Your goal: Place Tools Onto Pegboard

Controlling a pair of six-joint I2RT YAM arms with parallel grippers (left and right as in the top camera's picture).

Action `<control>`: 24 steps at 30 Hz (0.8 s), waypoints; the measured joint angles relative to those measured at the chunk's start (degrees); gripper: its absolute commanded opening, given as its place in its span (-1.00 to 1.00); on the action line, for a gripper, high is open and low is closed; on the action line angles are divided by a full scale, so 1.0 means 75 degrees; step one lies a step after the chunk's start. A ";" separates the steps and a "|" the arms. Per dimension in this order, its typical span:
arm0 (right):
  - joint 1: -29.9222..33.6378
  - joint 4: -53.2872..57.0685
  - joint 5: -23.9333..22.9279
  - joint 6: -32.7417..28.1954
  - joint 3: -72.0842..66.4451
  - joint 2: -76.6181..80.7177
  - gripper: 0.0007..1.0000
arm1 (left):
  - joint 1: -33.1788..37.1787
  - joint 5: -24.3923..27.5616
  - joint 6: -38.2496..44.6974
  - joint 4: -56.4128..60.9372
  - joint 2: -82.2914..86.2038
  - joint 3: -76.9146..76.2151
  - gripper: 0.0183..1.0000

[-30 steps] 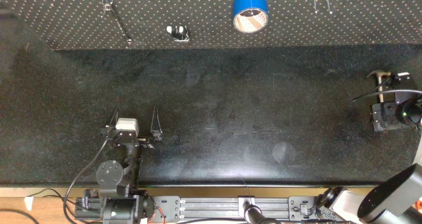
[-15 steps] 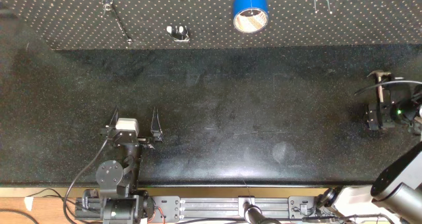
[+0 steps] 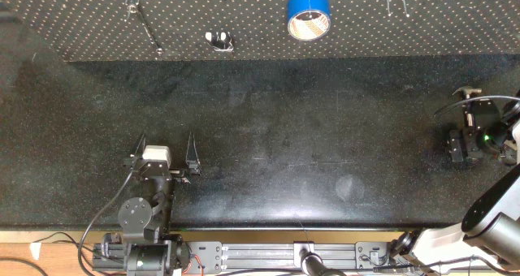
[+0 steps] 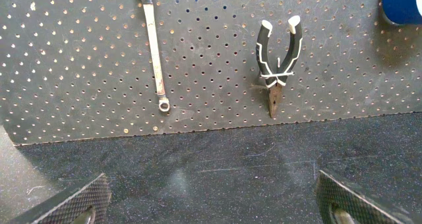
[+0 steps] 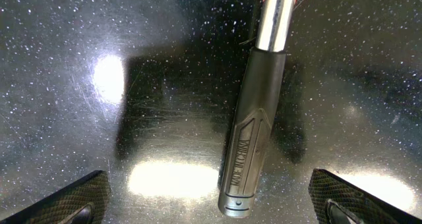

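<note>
**Item: hammer (image 5: pixel 254 138).** It lies flat on the black worktop (image 3: pixel 284 130) at the far right of the top view, about mid-height. The long axis runs up and down that frame. The head is turned toward the pegboard (image 3: pixel 244 16) and the rubber grip toward the arm bases.

**Key relation.** The grip is seen directly under the right gripper (image 5: pixel 214 199). One finger stands to either side of it, and the handle runs away from the wrist, roughly square to the line between the fingers. The butt end falls close to that line, so a closing grasp is judged to catch the handle low, far from the heavy head.

**Right gripper, state.** The fingers are spread wide. Nothing is held, and each finger stands well apart from the handle.

**Left gripper (image 4: pixel 211 201), state.** It is parked in the lower left of the top view, spread wide and holding nothing. It is well apart from the hammer, so the right arm is by far the nearer.

**Surface.** The worktop is dark, speckled and glossy, with lamp glare beside the handle. A slide of the handle under a one-sided touch is judged possible.

**Room.**
- The pegboard spans the top edge of the top view.
- A wrench (image 4: pixel 153 46) is hung at upper left.
- Pliers (image 4: pixel 277 59) are hung beside the wrench.
- A blue tape roll (image 3: pixel 308 15) is hung right of centre.
- A bare hook (image 3: pixel 395 2) is noted at upper right and is judged the likely seat for the hammer.
</note>
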State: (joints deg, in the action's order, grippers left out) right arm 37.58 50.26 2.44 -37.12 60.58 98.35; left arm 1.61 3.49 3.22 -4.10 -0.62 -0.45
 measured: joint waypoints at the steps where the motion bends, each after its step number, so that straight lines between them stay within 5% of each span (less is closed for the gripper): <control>1: 0.0000 -0.0012 0.0000 0.0000 0.0000 0.0003 0.98 | 0.0000 0.0000 0.0000 0.0000 0.0000 0.0000 0.99; 10: -0.0006 -0.0254 -0.0347 -0.0035 0.0000 0.0117 0.97 | 0.0000 0.0000 0.0000 0.0000 0.0000 -0.0003 0.99; 24: -0.0006 -0.0370 -0.0044 -0.0096 0.0000 0.0184 0.83 | 0.0000 0.0000 0.0000 0.0000 0.0000 0.0000 0.99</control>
State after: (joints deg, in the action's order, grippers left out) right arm 37.54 47.48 2.11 -37.85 60.58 99.72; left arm 1.61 3.49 3.22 -4.10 -0.62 -0.45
